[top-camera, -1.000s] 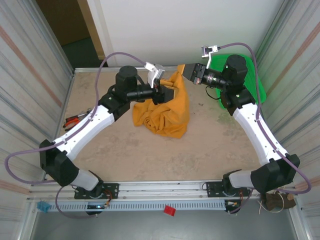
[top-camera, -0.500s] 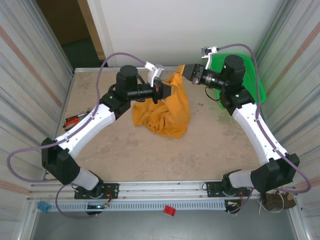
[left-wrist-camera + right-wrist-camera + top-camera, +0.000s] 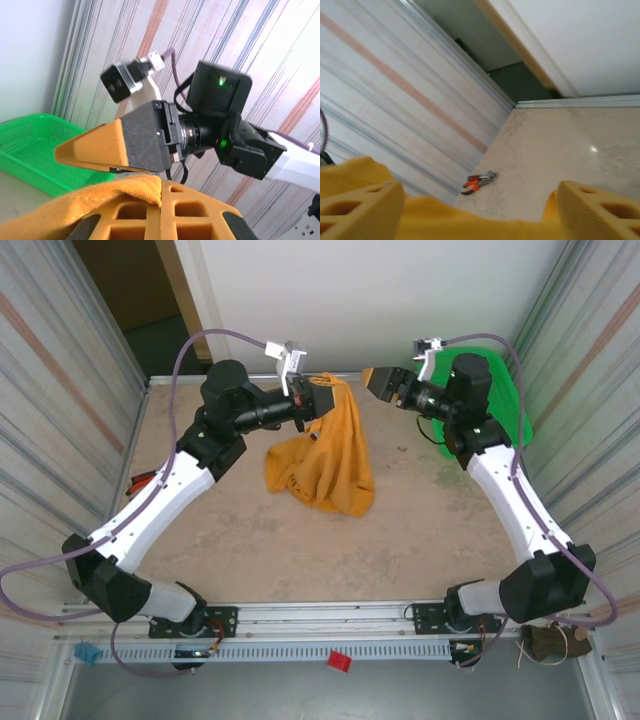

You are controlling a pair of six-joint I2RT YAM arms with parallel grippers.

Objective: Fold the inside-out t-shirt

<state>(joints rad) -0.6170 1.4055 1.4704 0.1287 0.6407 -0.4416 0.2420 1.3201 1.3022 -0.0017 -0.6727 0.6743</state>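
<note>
The counter [image 3: 250,540] carries the lower half of the mustard t-shirt [image 3: 330,455] in a crumpled heap. The upper part hangs from the left claw [image 3: 322,398], which is clamped on a bunch of cloth near the far edge. The right claw [image 3: 378,381] hovers just beside it, its fingers spread wide and holding nothing.

The main risk I see is the right claw closing on a random wad, not a hem or shoulder. The shirt would then twist instead of spreading flat. The single pinch could also slip, and the two claws are near enough to knock together.

The overhead view shows the whole drape. The left wrist view shows the right claw side-on before the green basket [image 3: 30,150]. The right wrist view shows cloth low between its fingers and pliers [image 3: 479,181] beyond.
</note>
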